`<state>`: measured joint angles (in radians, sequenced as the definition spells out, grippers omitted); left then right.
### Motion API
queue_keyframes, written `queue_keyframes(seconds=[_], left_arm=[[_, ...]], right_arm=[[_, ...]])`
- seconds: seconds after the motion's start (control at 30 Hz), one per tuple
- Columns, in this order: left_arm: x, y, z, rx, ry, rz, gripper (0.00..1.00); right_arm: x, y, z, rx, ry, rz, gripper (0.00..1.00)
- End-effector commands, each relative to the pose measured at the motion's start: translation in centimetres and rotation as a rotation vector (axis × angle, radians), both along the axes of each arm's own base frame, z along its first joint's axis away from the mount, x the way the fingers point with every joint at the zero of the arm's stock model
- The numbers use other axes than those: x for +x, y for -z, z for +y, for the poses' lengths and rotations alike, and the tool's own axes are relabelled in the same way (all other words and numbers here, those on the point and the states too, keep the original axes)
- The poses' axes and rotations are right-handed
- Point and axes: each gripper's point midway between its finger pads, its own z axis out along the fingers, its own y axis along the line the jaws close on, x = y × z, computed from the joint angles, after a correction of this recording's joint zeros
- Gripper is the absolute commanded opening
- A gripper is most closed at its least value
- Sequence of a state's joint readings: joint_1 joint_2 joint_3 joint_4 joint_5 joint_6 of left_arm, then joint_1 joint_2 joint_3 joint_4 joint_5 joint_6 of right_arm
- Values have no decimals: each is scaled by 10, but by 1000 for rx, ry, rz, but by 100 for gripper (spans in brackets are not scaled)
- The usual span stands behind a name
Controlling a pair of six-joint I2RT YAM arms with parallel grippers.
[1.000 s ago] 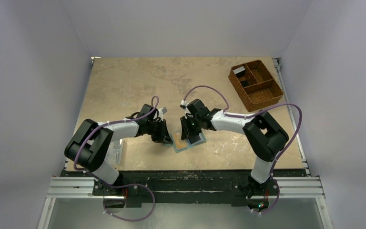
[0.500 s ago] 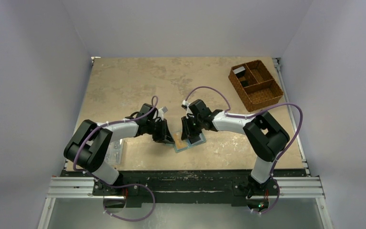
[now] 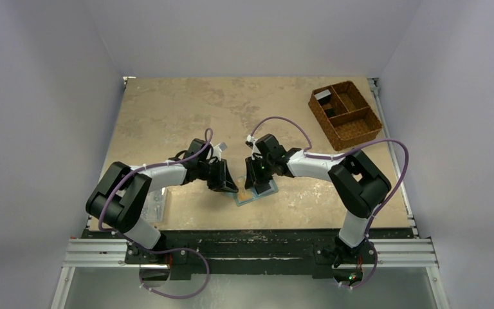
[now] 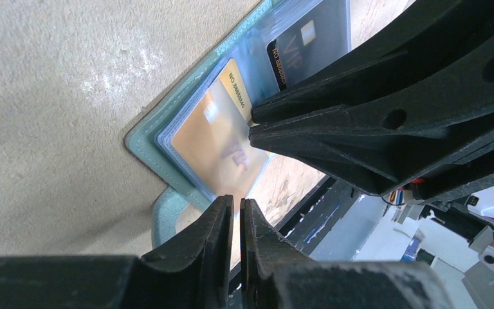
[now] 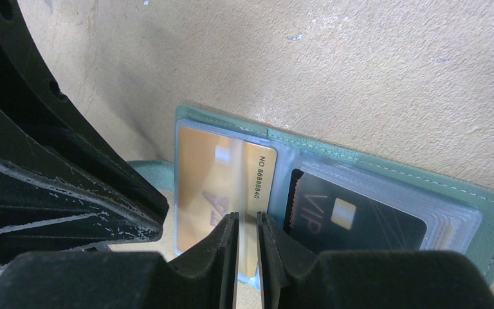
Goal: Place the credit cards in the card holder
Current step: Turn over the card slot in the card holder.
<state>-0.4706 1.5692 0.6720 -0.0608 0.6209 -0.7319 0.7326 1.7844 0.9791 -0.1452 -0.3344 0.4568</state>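
From above, the left tool [image 3: 233, 188] and the right tool [image 3: 252, 184] meet over the open wallet [image 3: 249, 198], which lies near the front of the worktop [image 3: 167, 109]. A basket [image 3: 345, 114] sits at the far right.

Left wrist: the left tool [image 4: 237, 215] shows a thin slit with nothing in it, just beside the gold card [image 4: 212, 141] in its clear pocket. A black card [image 4: 309, 38] fills the next pocket.

Right wrist: the right tool [image 5: 249, 222], barely parted, sits at the gold card's numbered edge. Whether it grips, I cannot tell.
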Motion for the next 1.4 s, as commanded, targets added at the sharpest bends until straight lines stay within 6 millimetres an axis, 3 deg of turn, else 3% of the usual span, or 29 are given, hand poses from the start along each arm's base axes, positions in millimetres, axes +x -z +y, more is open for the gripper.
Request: queue_keyframes(seconds=[0.0,0.2,1.13,1.37], left_arm=[[4,-5,3,-4,-24,-22,20],[-1,3,7,23,-32,5,34],[8,3,-6,-41,-12,-11,35],[13,-10,-9,-66,-1,-49,31]], right_arm=[[-14,15,-5,-34,-19,43,24],[-14,17,-5,-38,-23,44,23],[-14,14,-3,-35,-29,46,21],[-14,12,-2,-25,-30,46,21]])
